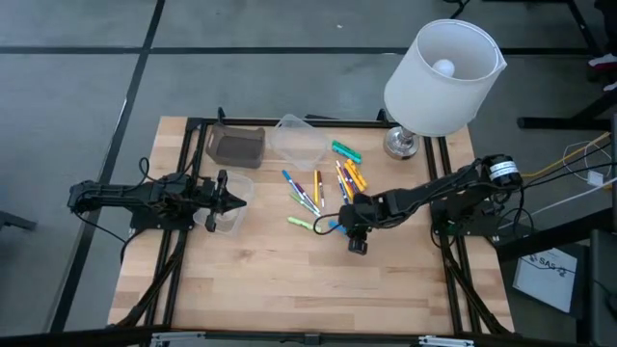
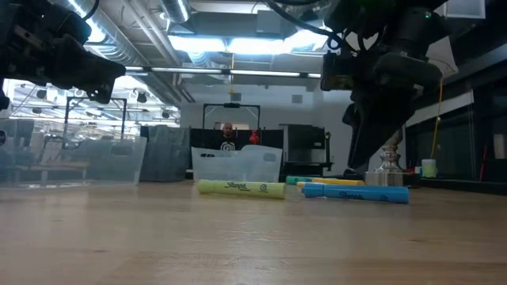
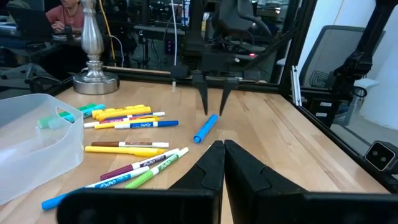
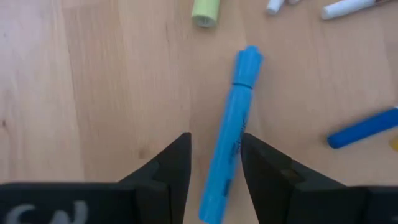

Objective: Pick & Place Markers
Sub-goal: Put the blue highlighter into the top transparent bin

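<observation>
Several markers in blue, green, yellow and orange lie scattered on the wooden table's middle. A light blue marker lies flat at the near edge of the pile, beside a yellow-green one. My right gripper is open and slants down over the blue marker. One finger stands on either side of it, a little above the table, and neither touches it. My left gripper waits shut at the table's left, level, above a small clear tub.
A clear container and a dark-tinted one stand at the far side. A lamp with a white shade stands at the far right. Bare wood lies toward the near edge. A person sits beyond the table.
</observation>
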Robot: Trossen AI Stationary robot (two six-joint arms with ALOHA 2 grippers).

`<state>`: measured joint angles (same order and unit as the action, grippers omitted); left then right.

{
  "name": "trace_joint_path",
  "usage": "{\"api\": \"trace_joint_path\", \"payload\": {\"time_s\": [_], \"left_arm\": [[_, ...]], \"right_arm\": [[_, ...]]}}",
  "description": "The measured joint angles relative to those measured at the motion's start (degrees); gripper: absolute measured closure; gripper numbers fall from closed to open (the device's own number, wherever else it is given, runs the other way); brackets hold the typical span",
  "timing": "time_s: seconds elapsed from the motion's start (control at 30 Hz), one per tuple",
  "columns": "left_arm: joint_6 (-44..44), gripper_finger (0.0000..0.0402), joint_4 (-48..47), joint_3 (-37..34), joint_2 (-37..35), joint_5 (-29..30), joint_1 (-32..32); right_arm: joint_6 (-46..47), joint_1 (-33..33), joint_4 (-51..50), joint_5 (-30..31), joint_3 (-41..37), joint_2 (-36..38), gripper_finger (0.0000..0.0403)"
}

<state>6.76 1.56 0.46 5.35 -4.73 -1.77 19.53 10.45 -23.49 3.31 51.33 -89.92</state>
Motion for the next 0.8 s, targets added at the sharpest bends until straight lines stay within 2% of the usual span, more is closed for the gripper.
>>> {"api": "trace_joint_path", "payload": {"time_s": [0.27,0.5,0.8], "left_arm": [[0.0,0.0395,0.0,0.0,0.0,0.0,0.0],[0.0,0.0395,0.0,0.01,0.01,0.0,0.01],[0.0,0.0395,-0.02,0.0,-0.01,0.0,0.0]], "right_arm": [[-0.22,0.27,1.11,3.19,0.0,-4.26,0.0263],[0.17,0.35,3.67,3.31,0.05,-7.96,0.0263],[2.6,1.56,3.9,5.09,0.22,-9.67,0.0263]]}}
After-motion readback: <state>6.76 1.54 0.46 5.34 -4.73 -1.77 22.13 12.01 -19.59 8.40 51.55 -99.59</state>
